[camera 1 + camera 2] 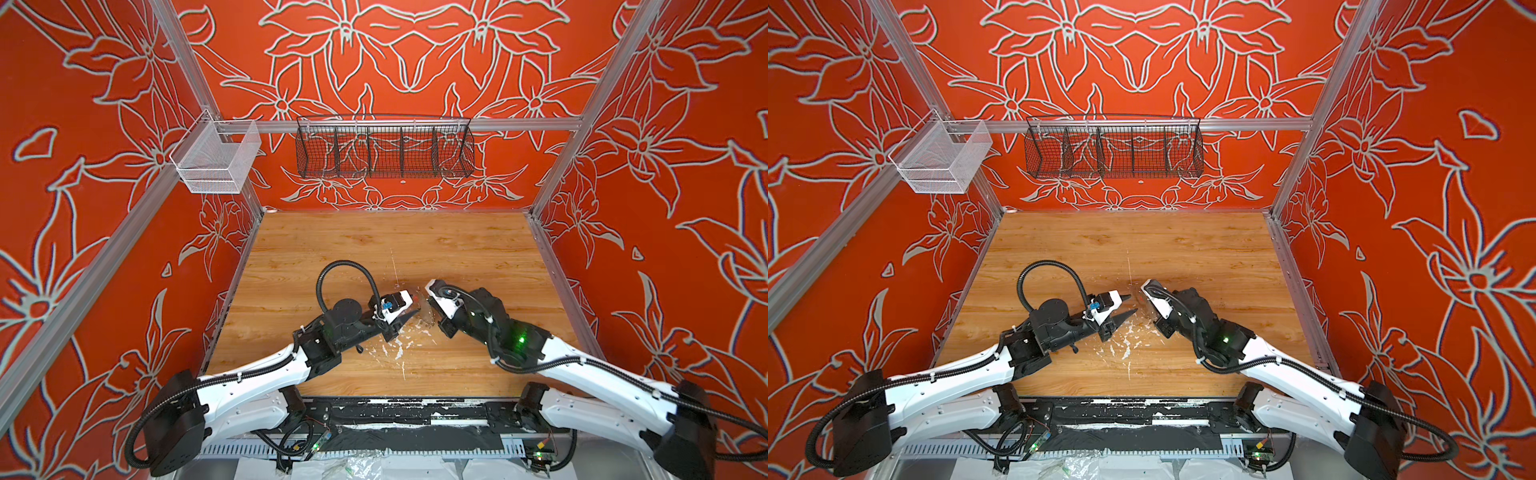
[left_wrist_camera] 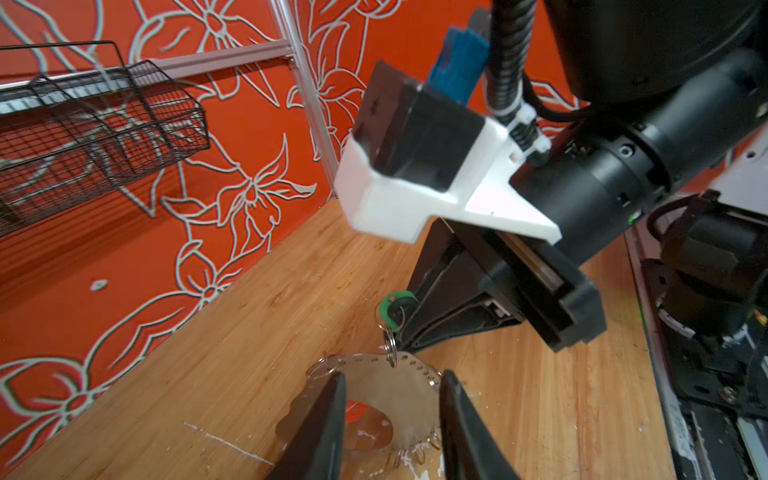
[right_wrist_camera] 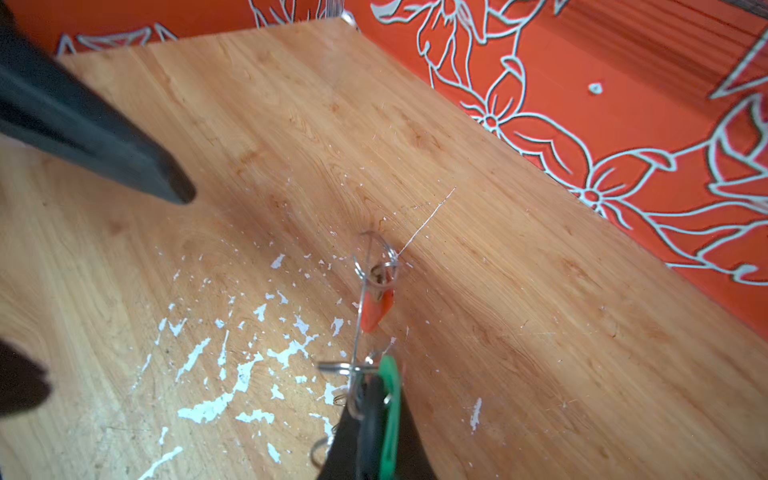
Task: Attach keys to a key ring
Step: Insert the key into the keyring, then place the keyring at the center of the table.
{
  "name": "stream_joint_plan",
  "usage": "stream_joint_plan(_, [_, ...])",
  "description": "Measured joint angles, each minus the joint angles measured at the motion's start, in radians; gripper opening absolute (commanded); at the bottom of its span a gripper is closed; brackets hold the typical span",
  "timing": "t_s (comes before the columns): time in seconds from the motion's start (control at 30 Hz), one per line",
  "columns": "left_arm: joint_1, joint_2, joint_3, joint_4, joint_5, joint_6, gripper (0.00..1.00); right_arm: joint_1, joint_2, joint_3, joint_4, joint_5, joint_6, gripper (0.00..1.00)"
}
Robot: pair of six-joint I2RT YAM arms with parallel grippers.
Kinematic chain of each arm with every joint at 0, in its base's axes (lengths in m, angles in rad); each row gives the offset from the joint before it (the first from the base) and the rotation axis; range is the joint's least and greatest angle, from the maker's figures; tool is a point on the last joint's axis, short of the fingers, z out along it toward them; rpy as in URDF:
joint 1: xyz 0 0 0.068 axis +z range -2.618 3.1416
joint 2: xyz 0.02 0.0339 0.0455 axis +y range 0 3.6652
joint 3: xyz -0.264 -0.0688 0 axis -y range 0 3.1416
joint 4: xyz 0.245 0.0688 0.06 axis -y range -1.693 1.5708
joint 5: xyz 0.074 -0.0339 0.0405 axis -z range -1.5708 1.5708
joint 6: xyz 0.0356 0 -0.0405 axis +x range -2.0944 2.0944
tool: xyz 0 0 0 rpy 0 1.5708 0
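The key ring [image 2: 386, 395], a flat grey oval hoop with small wire split rings on its rim, stands on edge just above the wood. In the right wrist view it shows edge-on as the thin key ring [image 3: 358, 316]. The orange-red key [image 3: 374, 311] hangs from it. The green key [image 2: 390, 309] is joined to its rim by a split ring. My right gripper [image 3: 374, 386] is shut on the green key [image 3: 390, 399]. My left gripper [image 2: 392, 419] is open, its fingers standing either side of the hoop's face. In both top views the grippers meet at mid-table: left gripper [image 1: 1133, 304], right gripper [image 1: 1148, 309].
White paint flecks [image 3: 216, 399] cover the wooden table [image 1: 415, 249] under and in front of the grippers. A black wire basket [image 1: 384, 149] hangs on the back rail and a white mesh basket [image 1: 216, 162] on the left rail, well above the table. Red walls enclose three sides.
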Motion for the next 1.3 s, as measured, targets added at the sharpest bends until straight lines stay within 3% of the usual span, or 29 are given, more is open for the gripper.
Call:
stream_joint_plan(0.13, [0.004, -0.086, -0.077, 0.066, -0.105, -0.036, 0.39, 0.000, 0.092, 0.173, -0.172, 0.011, -0.140, 0.00])
stream_joint_plan(0.3, [0.042, -0.151, -0.177, 0.153, -0.223, -0.086, 0.40, 0.000, 0.107, 0.305, -0.275, 0.011, -0.366, 0.00])
stream_joint_plan(0.53, [0.085, -0.191, -0.203, 0.181, -0.288, -0.171, 0.42, 0.000, 0.214, 0.495, -0.435, 0.096, -0.745, 0.00])
stream_joint_plan(0.9, [0.090, -0.240, -0.215, 0.200, -0.300, -0.213, 0.42, 0.007, 0.316, 0.590, -0.529, 0.399, -1.124, 0.00])
stream_joint_plan(1.3, [0.090, -0.262, -0.217, 0.201, -0.300, -0.220, 0.42, 0.034, 0.413, 0.599, -0.414, 0.598, -1.475, 0.00])
